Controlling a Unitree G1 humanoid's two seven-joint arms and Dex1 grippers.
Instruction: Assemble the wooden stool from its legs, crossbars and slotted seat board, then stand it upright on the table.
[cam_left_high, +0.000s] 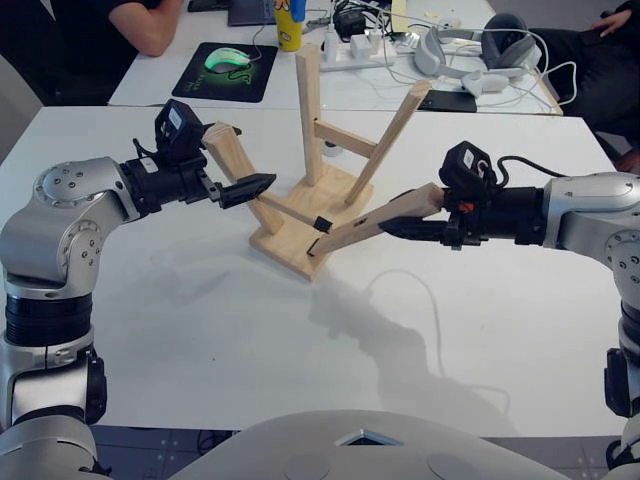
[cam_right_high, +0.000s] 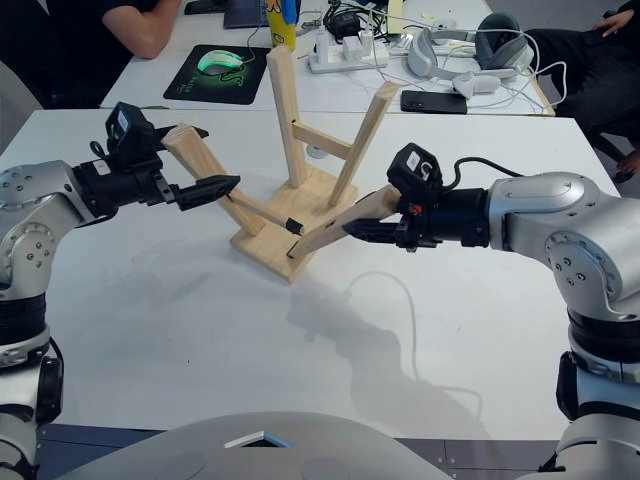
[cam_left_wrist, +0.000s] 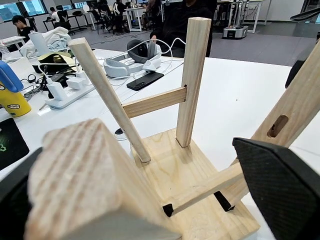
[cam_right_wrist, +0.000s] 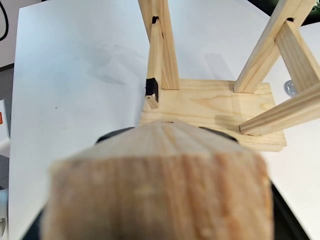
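The near part of the white table (cam_left_high: 200, 340) lies bare under the two arms. At the right, the right gripper (cam_left_high: 400, 216) is clamped on the upper end of the right front leg (cam_left_high: 360, 227), its fingers pressed to both sides of the wood. That leg slants down to the near edge of the seat board (cam_left_high: 290, 250). At the left, the left gripper (cam_left_high: 245, 165) is seen with its fingers spread on either side of the left front leg (cam_left_high: 228, 148), close to the leg's top. In the left wrist view a gap is left between the wood and one finger pad (cam_left_wrist: 280, 195), so the leg is straddled rather than squeezed.

The stool is found upside down at the middle of the table. The seat board is laid flat on the surface and the legs are splayed upward from it. A thin front crossbar (cam_left_high: 290, 210) is run from the left front leg towards the right front leg. Its black-tipped end is not seated there.

Behind them, the two rear legs (cam_left_high: 310, 110) are joined by a rear crossbar (cam_left_high: 345, 138).

Farther off, a second table (cam_left_high: 150, 85) is set with a lit mouse (cam_left_high: 228, 62) on a dark mat, a yellow bottle (cam_left_high: 289, 25), a power strip (cam_left_high: 355, 48), a phone (cam_left_high: 447, 100) and a headset (cam_left_high: 465, 60).
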